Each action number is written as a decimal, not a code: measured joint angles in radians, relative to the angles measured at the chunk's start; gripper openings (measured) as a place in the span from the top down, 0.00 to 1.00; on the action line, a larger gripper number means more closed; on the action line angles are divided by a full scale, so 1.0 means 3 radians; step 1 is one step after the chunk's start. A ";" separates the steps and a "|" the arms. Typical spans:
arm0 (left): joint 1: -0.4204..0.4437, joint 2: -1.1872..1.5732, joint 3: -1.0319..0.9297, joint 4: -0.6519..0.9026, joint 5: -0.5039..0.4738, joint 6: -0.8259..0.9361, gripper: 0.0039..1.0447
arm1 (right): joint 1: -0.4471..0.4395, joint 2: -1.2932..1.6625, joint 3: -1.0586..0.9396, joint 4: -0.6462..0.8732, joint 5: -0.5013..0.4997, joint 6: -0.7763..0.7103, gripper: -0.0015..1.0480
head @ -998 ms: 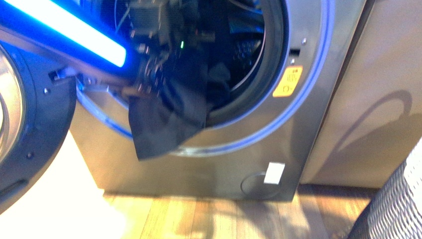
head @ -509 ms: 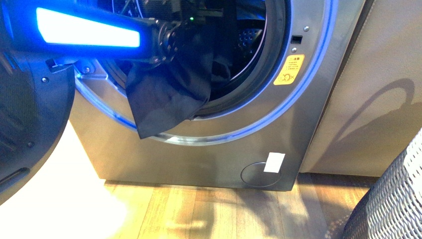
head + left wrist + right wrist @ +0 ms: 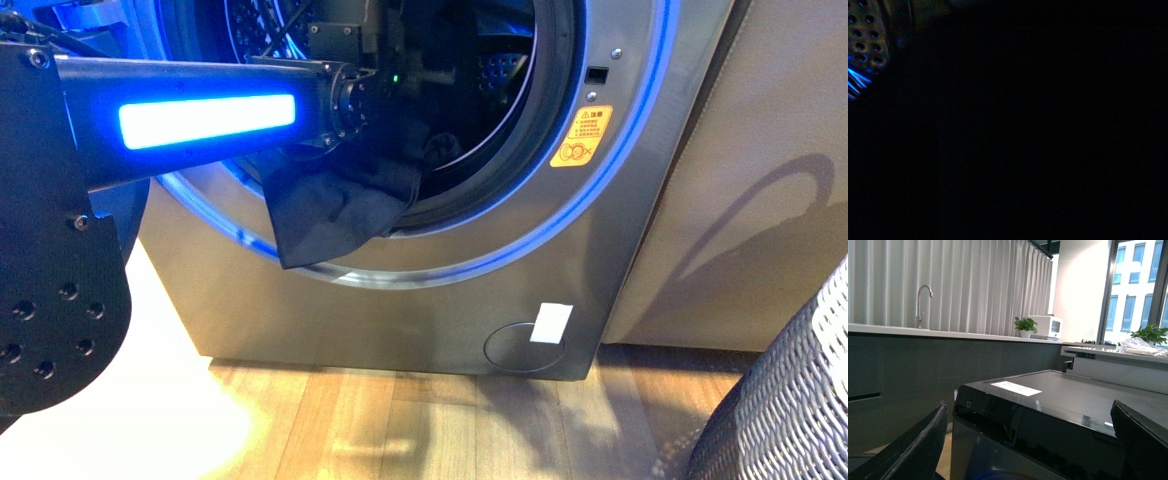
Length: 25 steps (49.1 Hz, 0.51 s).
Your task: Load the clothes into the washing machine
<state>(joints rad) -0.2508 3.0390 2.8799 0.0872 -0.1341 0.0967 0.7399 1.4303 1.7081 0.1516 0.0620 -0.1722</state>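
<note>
The grey-silver washing machine [image 3: 560,290] fills the front view, its round porthole open. My left arm [image 3: 205,120], with a lit blue bar, reaches into the drum. The left gripper is shut on the clothes deep in the dark opening, where its fingers are hidden. The dark navy clothes [image 3: 330,210] lie partly inside, with one flap hanging out over the porthole's lower rim. The left wrist view is dark. My right gripper [image 3: 1030,450] is open with nothing between its fingers [image 3: 918,450], above the washing machine's glossy top [image 3: 1058,400].
A plain grey cabinet [image 3: 770,170] stands right of the washer. A woven basket [image 3: 790,410] sits at the lower right on the wooden floor [image 3: 400,430]. A black part of my left arm [image 3: 50,280] blocks the left side. A counter with a tap [image 3: 923,297] runs behind.
The left arm has swung lower and reached further into the drum. The hanging flap of the clothes has been drawn up and inward, so less of it hangs over the rim.
</note>
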 joint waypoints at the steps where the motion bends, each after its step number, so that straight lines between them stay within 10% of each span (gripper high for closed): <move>1: 0.0003 0.0000 0.0001 -0.0022 0.0006 0.0000 0.46 | 0.0000 0.0000 0.0000 0.0000 0.0000 0.0000 0.08; 14: 0.0027 -0.0694 -0.1185 0.0093 0.0214 -0.0032 0.05 | 0.0000 0.0000 0.0000 0.0000 0.0000 0.0000 0.08; 25: 0.0006 -0.1232 -0.1986 0.0131 0.0281 0.0111 0.06 | 0.0000 0.0000 0.0000 0.0000 0.0001 0.0000 0.08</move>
<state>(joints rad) -0.2489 2.6694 2.2841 0.1265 -0.0498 0.1299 0.7399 1.4303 1.7081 0.1516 0.0624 -0.1722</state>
